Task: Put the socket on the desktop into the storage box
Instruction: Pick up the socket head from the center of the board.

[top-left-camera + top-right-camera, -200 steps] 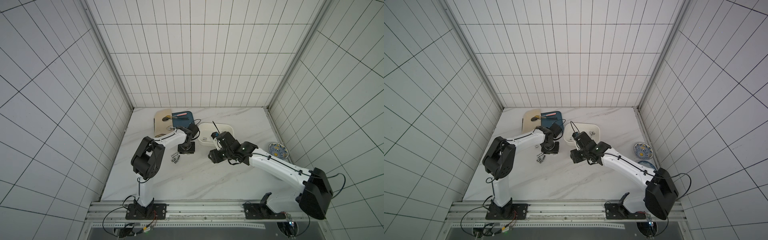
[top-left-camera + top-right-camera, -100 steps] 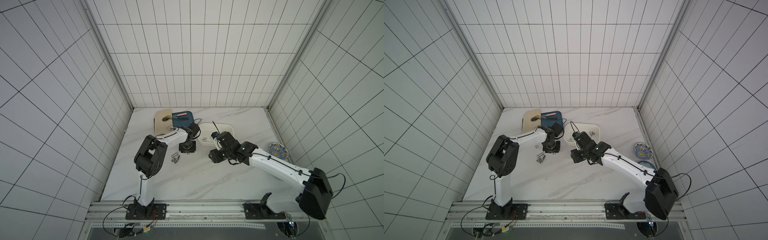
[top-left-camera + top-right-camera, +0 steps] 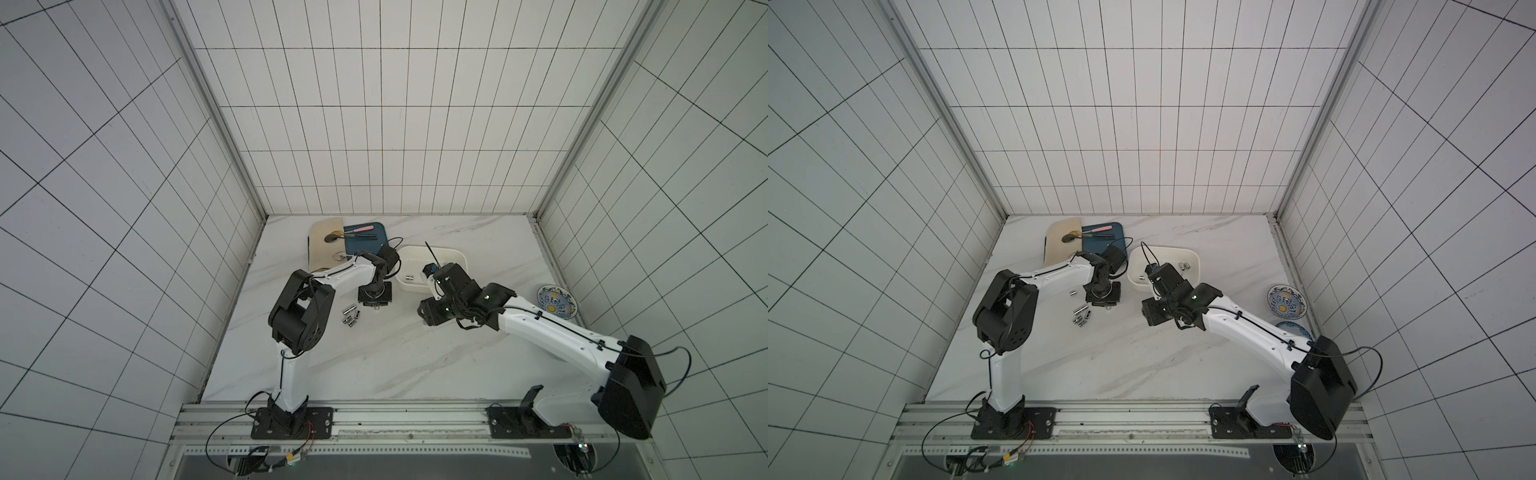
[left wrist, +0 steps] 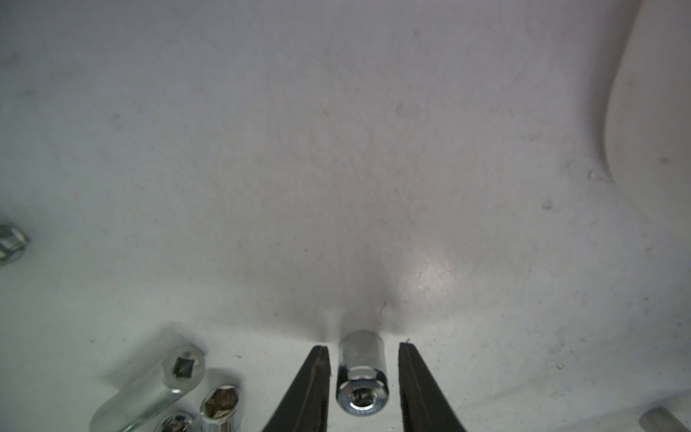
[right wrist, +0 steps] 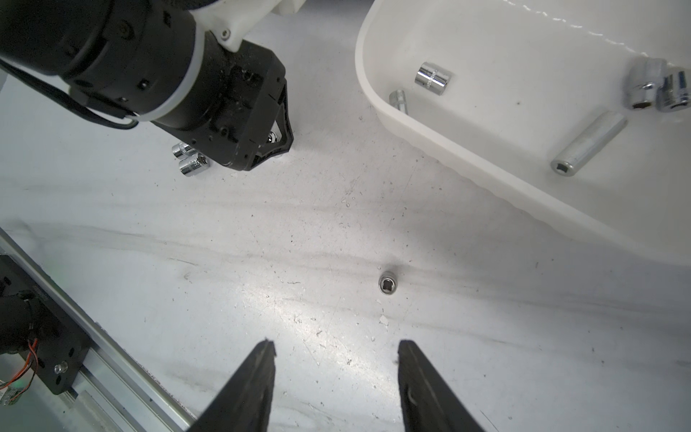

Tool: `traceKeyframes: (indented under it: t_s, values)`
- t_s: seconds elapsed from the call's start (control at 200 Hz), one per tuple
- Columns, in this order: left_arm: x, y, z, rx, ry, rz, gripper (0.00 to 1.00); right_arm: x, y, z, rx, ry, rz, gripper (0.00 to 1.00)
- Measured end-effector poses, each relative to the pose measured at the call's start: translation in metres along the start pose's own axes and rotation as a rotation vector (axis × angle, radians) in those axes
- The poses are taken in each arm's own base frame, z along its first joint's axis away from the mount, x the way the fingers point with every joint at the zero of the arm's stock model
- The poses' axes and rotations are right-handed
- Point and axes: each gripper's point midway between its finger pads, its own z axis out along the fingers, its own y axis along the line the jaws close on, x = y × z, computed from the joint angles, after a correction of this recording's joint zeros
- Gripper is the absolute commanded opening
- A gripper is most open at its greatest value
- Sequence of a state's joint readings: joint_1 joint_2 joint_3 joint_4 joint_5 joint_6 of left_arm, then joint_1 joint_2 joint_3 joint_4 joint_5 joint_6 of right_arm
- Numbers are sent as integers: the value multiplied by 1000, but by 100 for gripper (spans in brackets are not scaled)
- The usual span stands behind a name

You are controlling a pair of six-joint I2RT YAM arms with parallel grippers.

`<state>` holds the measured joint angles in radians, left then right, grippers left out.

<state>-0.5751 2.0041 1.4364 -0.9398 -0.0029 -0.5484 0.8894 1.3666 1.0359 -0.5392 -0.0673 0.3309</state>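
Jaws on left gripper (image 4: 362, 346) narrow, flanking desktop socket (image 4: 362, 374), slim gaps both sides. Right gripper (image 5: 336, 342) jaws wide, empty, beside storage box (image 5: 486, 179).

The near half of the tabletop (image 3: 374, 365) lies bare, wide enough for either arm. Around the left claw (image 4: 363, 346) room is tight: thin gaps separate its jaws from the socket (image 4: 361, 374) between them, and a cluster of sockets (image 4: 179, 392) crowds one side. Before the right claw (image 5: 336, 344), jaws apart, only a small socket (image 5: 388, 285) interrupts open tabletop, with the storage box (image 5: 486, 179) flanking it. A patterned plate (image 3: 557, 301) occupies the right edge.
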Motion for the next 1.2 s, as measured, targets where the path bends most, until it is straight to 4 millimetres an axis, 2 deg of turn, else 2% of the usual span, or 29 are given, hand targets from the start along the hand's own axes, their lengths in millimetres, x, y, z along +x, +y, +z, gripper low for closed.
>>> traceKeyframes:
  t_s: [0.2,0.31,0.475,0.735,0.899,1.199]
  values:
    - [2,1,5,-7,11,0,32,-1,0,-2,0,-8,0,56]
    - [2,2,6,-10,15,4,25,-2,0,-4,-1,-12,0,56]
    - [3,2,6,-12,17,5,7,-3,-2,-5,1,-17,5,56]
    - [3,2,3,-16,24,7,6,-4,-2,-5,1,-20,5,56]
    - [-10,-6,-13,4,-7,8,6,-7,-5,-9,4,-32,16,56]
    - [-55,-40,-68,103,-136,16,6,-21,-23,-27,21,-97,64,56]
